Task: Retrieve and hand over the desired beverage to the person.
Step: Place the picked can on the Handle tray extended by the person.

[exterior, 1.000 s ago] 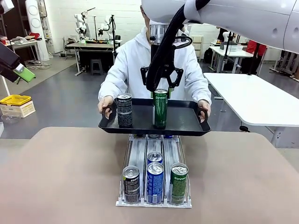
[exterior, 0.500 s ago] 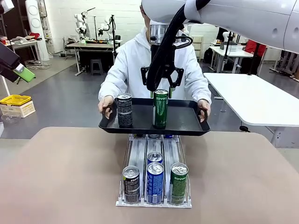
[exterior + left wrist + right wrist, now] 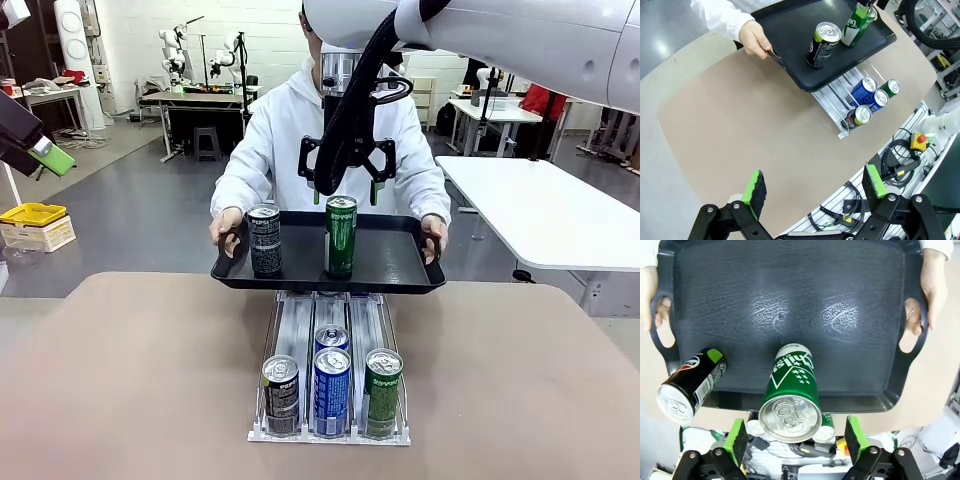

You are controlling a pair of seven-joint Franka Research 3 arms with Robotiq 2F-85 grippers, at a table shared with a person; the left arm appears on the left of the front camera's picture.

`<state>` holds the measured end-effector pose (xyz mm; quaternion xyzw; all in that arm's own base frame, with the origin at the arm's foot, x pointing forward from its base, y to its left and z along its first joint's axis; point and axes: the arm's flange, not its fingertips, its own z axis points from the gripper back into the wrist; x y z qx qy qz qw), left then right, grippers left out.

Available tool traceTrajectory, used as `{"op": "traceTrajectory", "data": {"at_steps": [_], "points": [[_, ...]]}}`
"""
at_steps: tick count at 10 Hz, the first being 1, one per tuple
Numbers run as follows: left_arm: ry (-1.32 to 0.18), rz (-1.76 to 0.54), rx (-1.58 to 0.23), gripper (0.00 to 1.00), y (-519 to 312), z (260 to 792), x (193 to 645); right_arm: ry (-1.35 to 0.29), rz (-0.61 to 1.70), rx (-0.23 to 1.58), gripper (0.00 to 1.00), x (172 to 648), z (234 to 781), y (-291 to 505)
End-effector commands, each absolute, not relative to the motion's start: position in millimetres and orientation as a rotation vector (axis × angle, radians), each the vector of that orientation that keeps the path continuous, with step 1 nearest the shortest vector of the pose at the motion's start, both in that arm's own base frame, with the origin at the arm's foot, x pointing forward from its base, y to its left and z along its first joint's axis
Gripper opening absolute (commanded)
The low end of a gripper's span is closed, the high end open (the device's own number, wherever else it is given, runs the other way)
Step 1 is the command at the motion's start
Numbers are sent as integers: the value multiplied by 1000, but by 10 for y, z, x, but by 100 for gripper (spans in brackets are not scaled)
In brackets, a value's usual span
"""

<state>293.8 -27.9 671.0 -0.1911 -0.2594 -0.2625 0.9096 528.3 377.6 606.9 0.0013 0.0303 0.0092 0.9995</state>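
The person (image 3: 285, 130) in a white hooded jacket holds a black tray (image 3: 400, 258) by both handles beyond the table's far edge. On the tray stand a tall green can (image 3: 340, 236) and a black Pepsi can (image 3: 265, 240). My right gripper (image 3: 346, 188) hangs open just above the green can (image 3: 790, 390), its pads (image 3: 737, 435) on either side of the lid and clear of it. My left gripper (image 3: 815, 185) is open and holds nothing, high over the table's left side, far from the tray (image 3: 790, 30).
A white can rack (image 3: 300, 330) lies mid-table, holding a black can (image 3: 281, 393), two blue cans (image 3: 332, 388) and a green can (image 3: 383, 392) at its front. The tan tabletop (image 3: 130, 380) spreads wide on both sides. A white table (image 3: 540, 210) stands at back right.
My right gripper has opened wider off the green can and risen a little. The green can now stands free on the tray, which the person has shifted slightly.
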Motion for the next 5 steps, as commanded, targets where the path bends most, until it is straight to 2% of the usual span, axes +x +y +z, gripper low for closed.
{"op": "traceTrajectory", "data": {"at_steps": [1, 3, 5], "points": [[-544, -537, -405, 100, -296, 6709, 2941, 84, 34, 19, 100, 5295, 6123, 3771], [-544, -537, -405, 100, -296, 6709, 2941, 78, 32, 68, 100, 5144, 6370, 3709], [-544, -537, -405, 100, -296, 6709, 2941, 16, -4, 81, 100, 4735, 6876, 3413]]}}
